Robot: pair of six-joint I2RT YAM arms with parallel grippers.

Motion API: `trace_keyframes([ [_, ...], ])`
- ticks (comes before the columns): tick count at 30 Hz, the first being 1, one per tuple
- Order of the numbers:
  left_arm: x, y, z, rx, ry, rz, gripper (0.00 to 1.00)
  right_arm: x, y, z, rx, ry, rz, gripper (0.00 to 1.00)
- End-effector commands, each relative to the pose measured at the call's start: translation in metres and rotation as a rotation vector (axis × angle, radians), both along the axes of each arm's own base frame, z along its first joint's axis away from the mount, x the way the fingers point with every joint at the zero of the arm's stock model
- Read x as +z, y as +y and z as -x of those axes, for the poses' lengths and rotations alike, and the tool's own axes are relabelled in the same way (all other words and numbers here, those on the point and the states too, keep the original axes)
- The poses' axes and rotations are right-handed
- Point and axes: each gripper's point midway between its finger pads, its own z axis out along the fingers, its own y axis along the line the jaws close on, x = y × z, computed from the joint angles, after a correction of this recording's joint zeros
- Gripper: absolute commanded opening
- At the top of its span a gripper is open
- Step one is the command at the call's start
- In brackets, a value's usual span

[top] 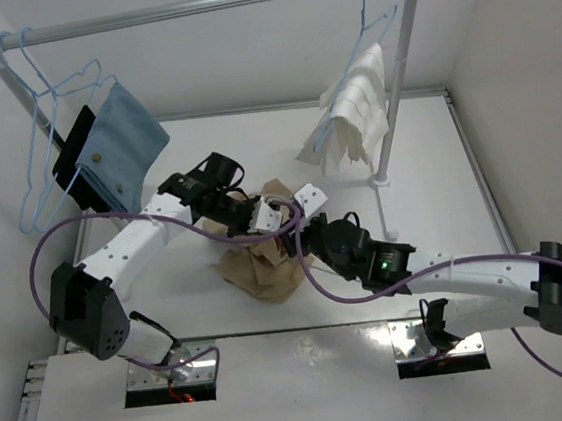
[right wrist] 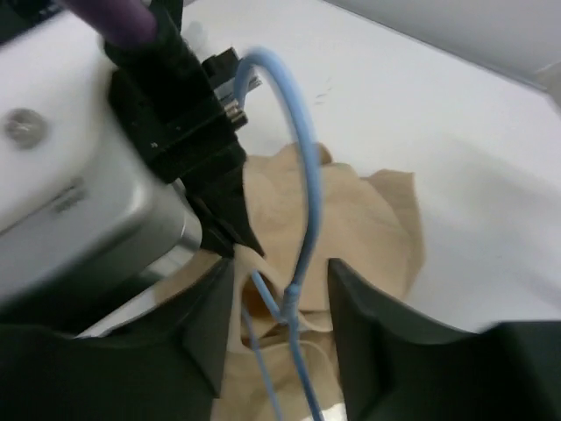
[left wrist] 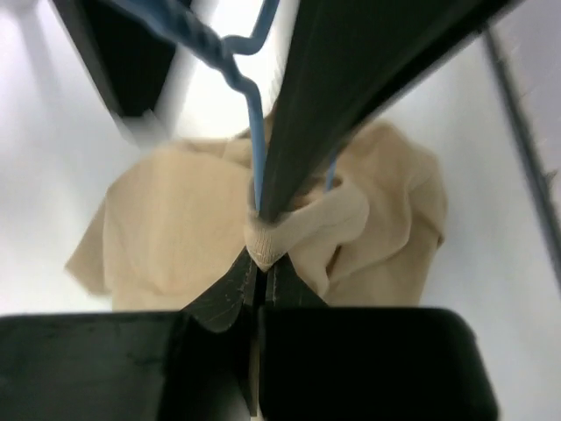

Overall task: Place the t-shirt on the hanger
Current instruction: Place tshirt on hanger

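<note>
Tan t-shirt (top: 259,271) lies bunched mid-tabletop (top: 416,156), not yet hung. Left gripper (left wrist: 256,274) closed, pinching fabric fold. Light-blue wire hanger (right wrist: 302,175) rises from the heap, wire between parted jaws of right gripper (right wrist: 285,303). Judged midway: shoulders unseated, spreading left.

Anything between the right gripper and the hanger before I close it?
Nothing visible. The neck of the hanger stands between the open jaws of the right gripper. The left gripper, pinching the t-shirt, sits close beside, outside the gap.
</note>
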Motion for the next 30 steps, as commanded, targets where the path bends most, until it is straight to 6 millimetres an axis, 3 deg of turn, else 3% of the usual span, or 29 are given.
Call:
trace_keyframes([
  [1,-0.002,0.024,-0.009,0.058,-0.091,-0.101,0.0,0.04,-0.01,0.001,-0.033,-0.019,-0.154,0.51],
  [2,0.001,0.028,-0.011,0.06,-0.138,-0.106,0.0,0.042,-0.015,0.003,-0.034,-0.016,-0.168,0.65],
  [3,-0.005,0.031,-0.009,0.037,-0.167,-0.114,0.0,0.04,-0.02,0.004,-0.048,-0.011,-0.151,0.72],
  [10,-0.013,0.045,-0.004,0.011,-0.282,-0.135,0.0,0.034,-0.045,0.016,-0.084,0.077,-0.155,0.8],
  [13,-0.014,0.051,-0.003,0.002,-0.315,-0.152,0.0,0.025,-0.06,0.015,-0.182,0.154,-0.189,0.84],
  [16,-0.017,0.054,0.001,-0.023,-0.336,-0.154,0.0,-0.008,-0.068,0.015,-0.259,0.254,-0.102,0.86],
  [18,-0.015,0.056,0.005,-0.028,-0.353,-0.149,0.0,-0.038,-0.057,0.019,-0.253,0.34,-0.025,0.88],
  [23,-0.011,0.056,0.012,-0.034,-0.359,-0.123,0.0,-0.054,-0.055,0.012,-0.349,0.456,-0.017,0.92],
  [30,-0.011,0.057,0.017,-0.034,-0.368,-0.107,0.0,-0.099,-0.056,-0.007,-0.398,0.642,0.037,0.94],
])
